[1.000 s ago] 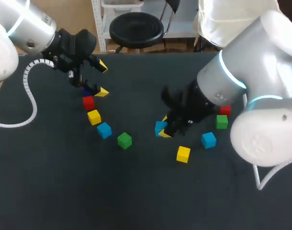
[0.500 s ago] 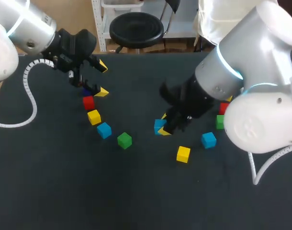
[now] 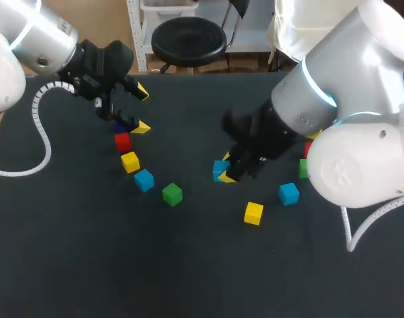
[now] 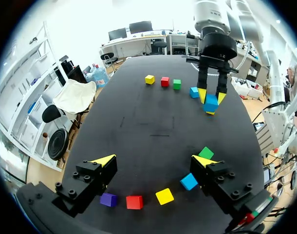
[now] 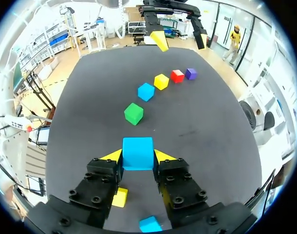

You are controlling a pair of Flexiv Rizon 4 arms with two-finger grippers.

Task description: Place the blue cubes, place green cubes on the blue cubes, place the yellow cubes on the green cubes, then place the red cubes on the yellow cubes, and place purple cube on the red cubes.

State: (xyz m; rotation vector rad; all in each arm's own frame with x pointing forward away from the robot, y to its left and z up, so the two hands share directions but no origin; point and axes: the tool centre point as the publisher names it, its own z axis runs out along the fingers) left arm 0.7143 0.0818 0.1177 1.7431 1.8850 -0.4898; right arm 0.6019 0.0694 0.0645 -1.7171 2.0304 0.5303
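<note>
The right jaws are clamped on a blue cube [image 5: 138, 153], yellow tips pressed against two opposite faces, near the middle of the tabletop [image 3: 189, 265]; whether it is clear of the surface I cannot tell; the left jaws stand spread and empty above a row: purple cube [image 4: 108, 199], red cube [image 4: 134, 202], yellow cube [image 4: 164, 196], second blue cube [image 4: 189, 181], green cube [image 4: 205, 152]. The held cube looks small, stiff and light, probably smooth-faced; a centred hold on flat opposite sides suits it; an off-centre pinch might let it twist.
</note>
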